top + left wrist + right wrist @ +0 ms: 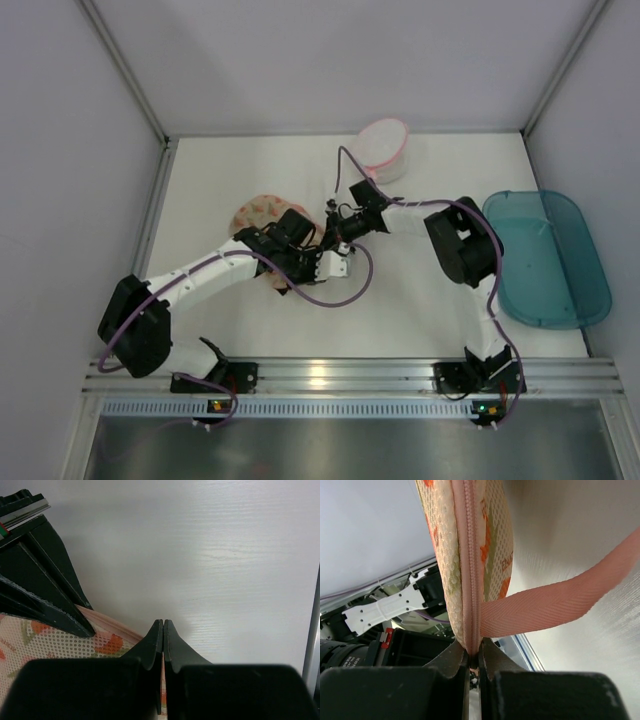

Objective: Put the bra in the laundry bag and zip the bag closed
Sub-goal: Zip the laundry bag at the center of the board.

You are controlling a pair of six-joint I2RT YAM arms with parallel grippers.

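My right claw (474,654) was closed tight on the zip edge of the laundry bag (447,555), with the two fingers meeting right on the pink seam. From that wrist camera the bag stood on edge. Its zip (471,535) ran as a straight line away from the fingertips to the top of the view, with the speckled mesh bulging on either side. A flat pink strap (560,605) left the seam just above the fingers and slanted off to the upper right, over the pale table (580,530).

My left claw (163,626) was pressed shut too. A thin sliver of the print showed in the slit between its fingers, but I could not tell whether any fabric was actually pinched there. Under it and to its left lay the mesh with its pink trim, and the right claw's black fingers (45,590) came down onto that trim from the upper left.

From overhead the two claws met near the middle of the table. The bag reached from there toward the far left, largely hidden under my left arm. A white pouch (383,146) sat well apart near the back edge. A teal tub (546,258) lay at the right side.
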